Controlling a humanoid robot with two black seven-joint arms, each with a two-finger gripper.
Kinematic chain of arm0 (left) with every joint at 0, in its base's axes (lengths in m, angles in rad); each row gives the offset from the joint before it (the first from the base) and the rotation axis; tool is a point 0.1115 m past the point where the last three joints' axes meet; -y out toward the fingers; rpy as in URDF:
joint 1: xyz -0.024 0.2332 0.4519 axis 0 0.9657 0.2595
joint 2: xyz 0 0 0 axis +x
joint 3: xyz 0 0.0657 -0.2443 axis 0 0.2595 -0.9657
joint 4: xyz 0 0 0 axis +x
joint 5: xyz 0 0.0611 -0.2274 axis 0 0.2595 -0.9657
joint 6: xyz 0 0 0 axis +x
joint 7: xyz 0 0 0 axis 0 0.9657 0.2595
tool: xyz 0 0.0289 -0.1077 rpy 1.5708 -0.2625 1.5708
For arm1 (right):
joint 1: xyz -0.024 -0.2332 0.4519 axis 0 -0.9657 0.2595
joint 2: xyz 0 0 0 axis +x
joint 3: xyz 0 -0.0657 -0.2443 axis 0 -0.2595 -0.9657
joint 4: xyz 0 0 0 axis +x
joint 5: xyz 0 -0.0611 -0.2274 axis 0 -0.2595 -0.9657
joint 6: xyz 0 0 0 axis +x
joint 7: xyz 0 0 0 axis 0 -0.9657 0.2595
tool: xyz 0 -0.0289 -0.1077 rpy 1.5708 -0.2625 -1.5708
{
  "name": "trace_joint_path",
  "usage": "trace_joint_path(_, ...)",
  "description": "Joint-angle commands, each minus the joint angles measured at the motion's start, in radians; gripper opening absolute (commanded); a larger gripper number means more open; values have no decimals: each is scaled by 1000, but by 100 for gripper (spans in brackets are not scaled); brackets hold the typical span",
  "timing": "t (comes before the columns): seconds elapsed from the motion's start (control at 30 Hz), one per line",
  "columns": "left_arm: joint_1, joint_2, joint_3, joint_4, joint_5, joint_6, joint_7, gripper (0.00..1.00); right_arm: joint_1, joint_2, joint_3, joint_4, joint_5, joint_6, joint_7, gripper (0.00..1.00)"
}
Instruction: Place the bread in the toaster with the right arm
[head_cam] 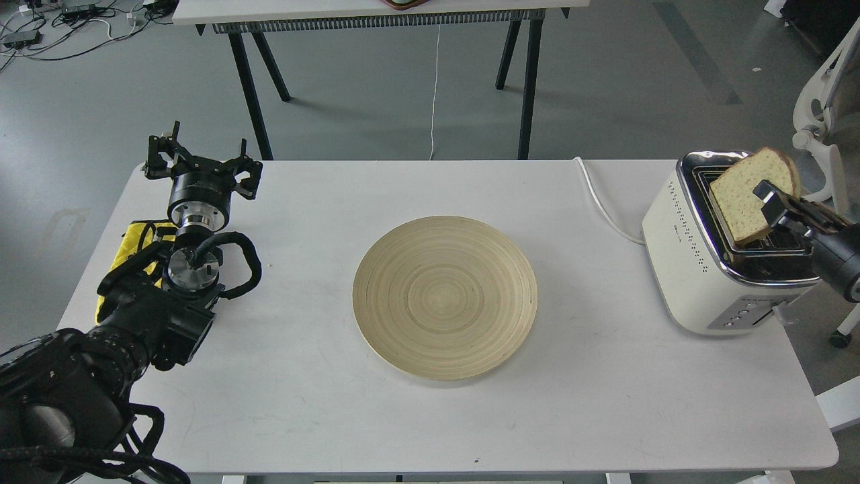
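The cream-white toaster (699, 269) with a chrome top stands at the table's right end, its white cord trailing to the back. My right gripper (771, 202) comes in from the right edge and is shut on the slice of bread (739, 198). The slice is tilted, and its lower edge sits in or at the mouth of a toaster slot. My left gripper (200, 161) is open and empty at the far left of the table, well away from the toaster.
A round wooden plate (445, 297) lies empty in the table's middle. A yellow cloth (138, 242) lies under my left arm. Another table's black legs (252, 74) stand behind, and a white chair (823, 128) stands at the right beyond the toaster.
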Motion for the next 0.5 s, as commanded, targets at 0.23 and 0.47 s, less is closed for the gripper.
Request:
trace_joint_path(0.23, -1, 0, 0, 0, 0, 0, 0, 100, 37, -1, 63, 22, 14, -2, -5, 99)
trace_joint_path(0.47, -1, 0, 0, -1, 0, 0, 0, 100, 40, 46, 245, 114, 253, 4, -9, 99)
